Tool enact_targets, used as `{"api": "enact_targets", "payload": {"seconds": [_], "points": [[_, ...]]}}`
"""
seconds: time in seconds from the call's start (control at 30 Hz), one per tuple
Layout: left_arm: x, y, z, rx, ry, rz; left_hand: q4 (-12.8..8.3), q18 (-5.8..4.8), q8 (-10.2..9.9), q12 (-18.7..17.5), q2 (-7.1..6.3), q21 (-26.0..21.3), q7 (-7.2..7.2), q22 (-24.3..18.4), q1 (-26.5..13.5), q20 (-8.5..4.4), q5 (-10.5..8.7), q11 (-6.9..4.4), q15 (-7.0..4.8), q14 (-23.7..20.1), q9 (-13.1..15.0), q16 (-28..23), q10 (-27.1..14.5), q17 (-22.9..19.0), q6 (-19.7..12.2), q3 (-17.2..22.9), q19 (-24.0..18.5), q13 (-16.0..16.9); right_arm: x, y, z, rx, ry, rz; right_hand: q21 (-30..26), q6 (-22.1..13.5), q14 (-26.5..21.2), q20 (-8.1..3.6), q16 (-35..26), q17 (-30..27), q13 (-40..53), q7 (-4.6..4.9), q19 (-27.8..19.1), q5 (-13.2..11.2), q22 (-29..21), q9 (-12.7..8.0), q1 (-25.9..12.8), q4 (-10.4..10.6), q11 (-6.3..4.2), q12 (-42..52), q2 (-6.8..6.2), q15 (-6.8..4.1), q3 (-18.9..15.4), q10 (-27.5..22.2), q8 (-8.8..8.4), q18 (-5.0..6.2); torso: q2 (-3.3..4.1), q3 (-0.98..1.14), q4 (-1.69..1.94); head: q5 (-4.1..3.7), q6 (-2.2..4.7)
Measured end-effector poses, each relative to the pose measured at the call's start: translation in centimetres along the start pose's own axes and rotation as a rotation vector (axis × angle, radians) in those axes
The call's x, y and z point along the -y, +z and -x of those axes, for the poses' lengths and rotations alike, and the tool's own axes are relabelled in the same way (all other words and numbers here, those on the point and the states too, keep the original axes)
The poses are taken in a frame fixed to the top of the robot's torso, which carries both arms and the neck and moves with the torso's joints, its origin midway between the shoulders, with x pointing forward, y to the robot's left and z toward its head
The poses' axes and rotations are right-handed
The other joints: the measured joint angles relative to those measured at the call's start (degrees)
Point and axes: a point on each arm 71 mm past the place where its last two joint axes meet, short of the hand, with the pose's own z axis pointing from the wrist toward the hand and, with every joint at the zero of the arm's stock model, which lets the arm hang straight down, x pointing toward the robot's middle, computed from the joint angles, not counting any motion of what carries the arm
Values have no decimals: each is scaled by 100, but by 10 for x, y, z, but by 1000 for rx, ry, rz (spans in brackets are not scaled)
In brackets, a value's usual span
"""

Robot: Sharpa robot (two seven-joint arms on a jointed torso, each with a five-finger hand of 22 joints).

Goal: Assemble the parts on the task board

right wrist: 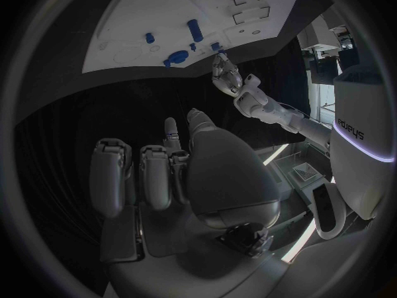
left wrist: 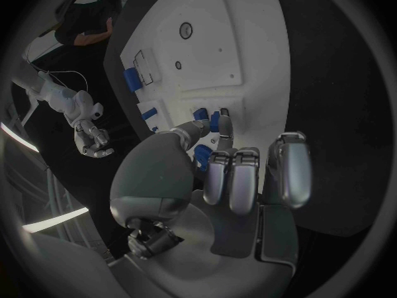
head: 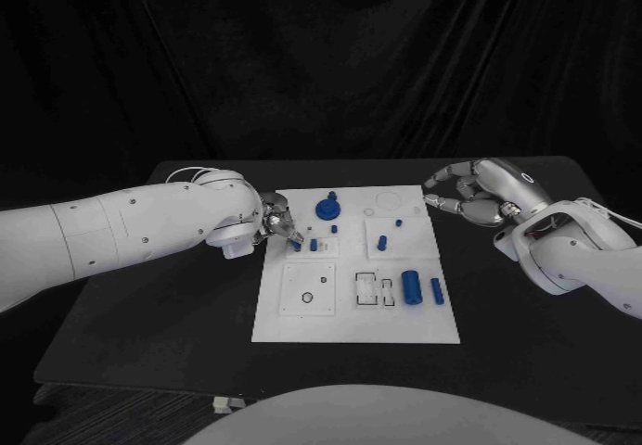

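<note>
The white task board [head: 356,320] lies mid-table; on its near half lie a large blue cylinder [head: 412,287] and a slim blue bar [head: 438,290] just beside it; farther back, the left hand [head: 276,223] sits at the board's left edge, fingertips pinching a small blue peg [head: 294,244]; a blue knobbed disc [head: 329,209] stands beyond; the right hand [head: 468,199] hovers off the far right corner, fingers curled inward, holding nothing.
</note>
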Motion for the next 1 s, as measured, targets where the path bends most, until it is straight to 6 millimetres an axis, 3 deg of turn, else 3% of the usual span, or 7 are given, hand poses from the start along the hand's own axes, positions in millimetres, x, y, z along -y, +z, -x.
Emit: {"api": "enact_targets", "payload": {"seconds": [1.0], "points": [[-5, 8, -6, -1, -7, 1, 0, 0, -22, 0, 21, 0, -1, -1, 22, 0, -24, 0, 0, 0, -1, 0, 0, -1, -1, 0, 0, 0, 0, -1, -2, -4, 3, -2, 0, 0, 0, 0, 0, 0, 0, 0, 0, -1, 4, 0, 0, 0, 0, 0, 0, 0, 0, 0, 0, 0, 1, 0, 1, -9, 0]]}}
